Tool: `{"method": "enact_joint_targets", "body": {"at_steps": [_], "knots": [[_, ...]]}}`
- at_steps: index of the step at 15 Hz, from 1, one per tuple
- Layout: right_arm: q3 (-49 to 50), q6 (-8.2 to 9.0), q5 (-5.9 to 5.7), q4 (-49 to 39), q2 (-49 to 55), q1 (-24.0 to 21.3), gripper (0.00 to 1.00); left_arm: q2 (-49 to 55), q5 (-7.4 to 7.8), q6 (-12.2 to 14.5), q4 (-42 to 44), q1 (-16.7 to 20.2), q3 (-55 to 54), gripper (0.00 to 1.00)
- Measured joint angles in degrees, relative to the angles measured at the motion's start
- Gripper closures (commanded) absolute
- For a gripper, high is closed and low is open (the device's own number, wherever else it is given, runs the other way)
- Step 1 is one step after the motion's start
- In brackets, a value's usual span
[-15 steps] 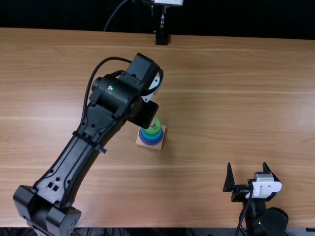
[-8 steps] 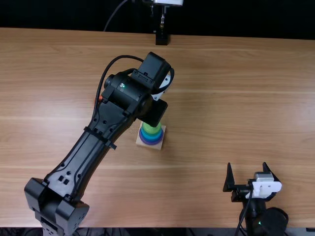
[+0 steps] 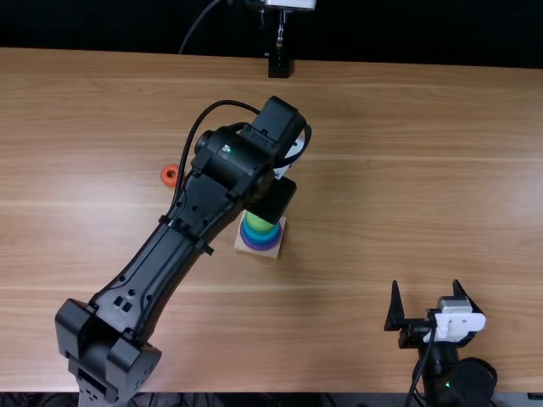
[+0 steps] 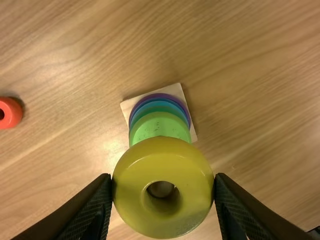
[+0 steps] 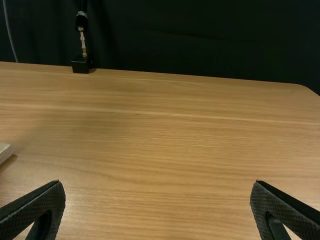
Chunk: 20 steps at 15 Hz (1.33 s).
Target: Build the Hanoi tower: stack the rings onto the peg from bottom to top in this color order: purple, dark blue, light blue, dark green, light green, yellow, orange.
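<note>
My left gripper (image 3: pixel 273 200) hangs above the stack, its fingertips hidden under the arm in the top view. In the left wrist view the left gripper (image 4: pixel 163 192) is shut on the yellow ring (image 4: pixel 185 160), held over the peg's stack. Beneath it the green rings (image 4: pixel 160 126), a blue ring (image 4: pixel 159 106) and the purple ring (image 4: pixel 187 117) sit on the square wooden base (image 4: pixel 176 91). The orange ring (image 3: pixel 170 175) lies flat on the table, left of the stack. My right gripper (image 3: pixel 432 302) stands open; in the right wrist view the right gripper (image 5: pixel 157 192) holds nothing.
A black stand (image 3: pixel 278 64) is at the table's far edge. The wooden base (image 3: pixel 276 246) sits near the middle of the table (image 3: pixel 356 203). The left arm's links cross the table from the bottom left.
The left arm has moved slightly to the right, still over the stack. The orange ring has come out from behind it. The right arm has kept still.
</note>
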State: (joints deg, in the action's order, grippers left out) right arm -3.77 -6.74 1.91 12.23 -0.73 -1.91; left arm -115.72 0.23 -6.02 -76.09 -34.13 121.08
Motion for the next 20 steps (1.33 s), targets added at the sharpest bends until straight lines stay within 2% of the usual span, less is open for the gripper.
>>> {"method": "enact_joint_targets", "body": {"at_steps": [1,2,4,6,10,16,20], "knots": [[0.0,0.0,0.02,0.0,0.0,0.0,0.0,0.0,0.0,0.0,0.0,0.0,0.0,0.37],[0.0,0.0,0.0,0.0,0.0,0.0,0.0,0.0,0.0,0.0,-0.2,0.0,0.0,0.0],[0.0,0.0,0.02,0.0,0.0,0.0,0.0,0.0,0.42,-0.1,-0.7,0.0,0.0,0.0],[0.0,0.0,0.02,0.0,0.0,0.0,0.0,0.0,1.55,0.0,-0.6,0.0,0.0,0.0],[0.0,0.0,0.04,0.0,0.0,0.0,0.0,0.0,2.16,0.0,1.9,1.2,0.0,0.0],[0.0,0.0,0.0,0.0,0.0,0.0,0.0,0.1,2.6,0.0,9.8,12.0,-0.4,0.0],[0.0,0.0,0.0,0.0,0.0,0.0,0.0,0.4,2.6,0.0,10.1,18.3,-6.9,0.0]]}}
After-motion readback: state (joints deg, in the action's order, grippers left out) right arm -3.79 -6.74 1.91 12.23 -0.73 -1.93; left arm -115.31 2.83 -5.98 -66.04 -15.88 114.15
